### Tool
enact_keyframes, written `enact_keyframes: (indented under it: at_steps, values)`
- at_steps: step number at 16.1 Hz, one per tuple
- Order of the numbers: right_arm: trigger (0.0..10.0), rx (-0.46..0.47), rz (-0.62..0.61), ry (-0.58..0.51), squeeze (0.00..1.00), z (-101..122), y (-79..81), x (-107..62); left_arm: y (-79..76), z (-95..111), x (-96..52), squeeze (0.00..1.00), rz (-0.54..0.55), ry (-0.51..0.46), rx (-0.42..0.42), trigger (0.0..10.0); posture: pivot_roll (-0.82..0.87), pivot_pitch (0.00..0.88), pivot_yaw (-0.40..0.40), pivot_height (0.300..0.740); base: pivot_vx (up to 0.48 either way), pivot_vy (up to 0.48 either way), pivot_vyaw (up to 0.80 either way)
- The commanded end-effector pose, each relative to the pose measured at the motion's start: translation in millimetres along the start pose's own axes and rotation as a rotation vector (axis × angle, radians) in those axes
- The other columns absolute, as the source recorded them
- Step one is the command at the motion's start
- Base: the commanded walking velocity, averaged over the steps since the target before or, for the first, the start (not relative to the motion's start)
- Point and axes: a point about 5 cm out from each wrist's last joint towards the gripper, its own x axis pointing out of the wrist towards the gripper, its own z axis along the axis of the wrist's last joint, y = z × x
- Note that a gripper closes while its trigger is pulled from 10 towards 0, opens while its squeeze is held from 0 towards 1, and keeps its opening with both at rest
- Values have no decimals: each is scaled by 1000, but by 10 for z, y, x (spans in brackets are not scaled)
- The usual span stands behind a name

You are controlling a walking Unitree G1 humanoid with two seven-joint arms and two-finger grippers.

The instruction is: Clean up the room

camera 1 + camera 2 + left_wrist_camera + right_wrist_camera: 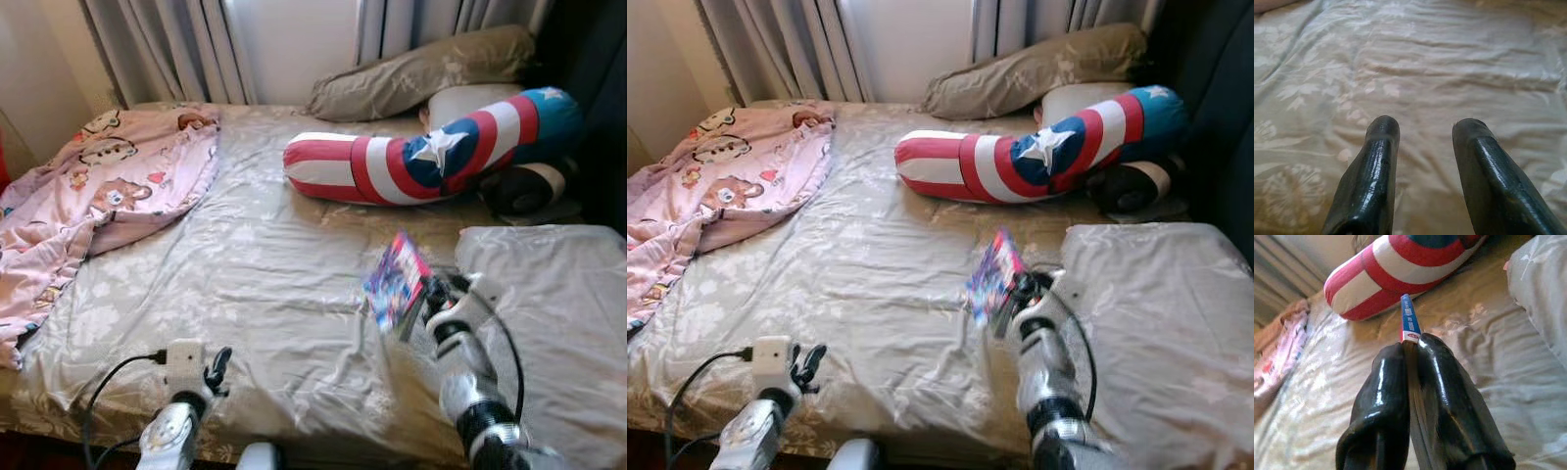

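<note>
My right gripper (423, 294) is shut on a thin colourful book (395, 280), held up on edge above the bed sheet (255, 264) at the right. In the right wrist view the book's blue spine (1409, 320) sticks out from between the black fingers (1449, 396). My left gripper (217, 370) hovers low over the front edge of the bed. Its two fingers (1371, 176) stand apart, with only sheet between them.
A pink cartoon blanket (88, 196) is bunched at the bed's left. A long red, white and blue star pillow (431, 152) and a beige pillow (421, 69) lie at the head. A grey folded duvet (558, 313) covers the right. Curtains (167, 44) hang behind.
</note>
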Motion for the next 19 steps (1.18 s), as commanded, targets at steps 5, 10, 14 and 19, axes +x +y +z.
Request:
enact_keyframes:
  at_steps: [5,10,14,19]
  values:
    - [10000,216,-44,20,0,-14,-58,26,145,-89,-157,0,-3,3,47,10000,196,106,67,662,0,0,0]
    - [10000,229,-188,81,0,-192,-396,-165,161,-183,-347,0,-25,-1,66,10000,224,170,79,662,0,0,0]
    - [10000,179,-272,92,0,-261,-560,-280,151,-269,-522,0,-39,21,71,10000,223,232,90,662,0,0,0]
    - [10000,120,-365,90,0,-251,-681,-340,164,-283,-623,0,-34,36,72,10000,236,253,94,662,0,0,0]
